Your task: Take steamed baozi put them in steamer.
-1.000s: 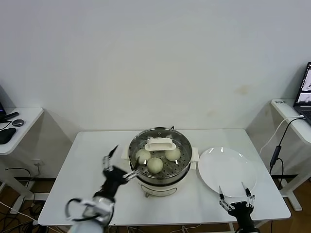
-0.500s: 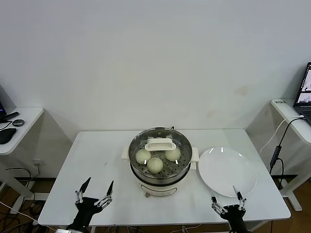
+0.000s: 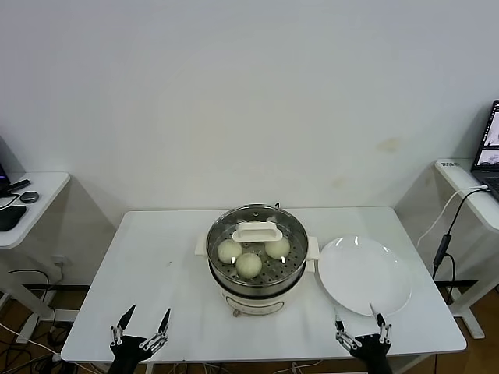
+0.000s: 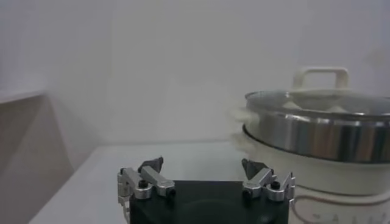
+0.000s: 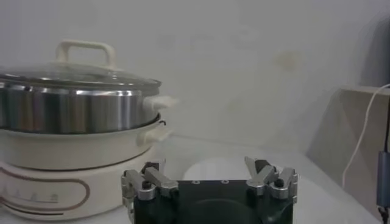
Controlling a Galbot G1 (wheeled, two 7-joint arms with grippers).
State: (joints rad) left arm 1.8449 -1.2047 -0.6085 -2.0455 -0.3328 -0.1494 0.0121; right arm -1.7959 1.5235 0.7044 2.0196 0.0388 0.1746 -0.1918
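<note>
Three baozi (image 3: 249,265) sit inside the steamer (image 3: 257,292) at table centre under the glass lid (image 3: 256,232); a fourth may hide beneath its handle. Left gripper (image 3: 140,330) at seven o'clock and right gripper (image 3: 358,328) at five hang spread, empty, apparently parked because loading looks done. Plate (image 3: 364,275) bare at three.

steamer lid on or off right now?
On. The glass lid sits on the steamer, its white handle on top, with baozi visible through it; both wrist views show it resting on the rim.
</note>
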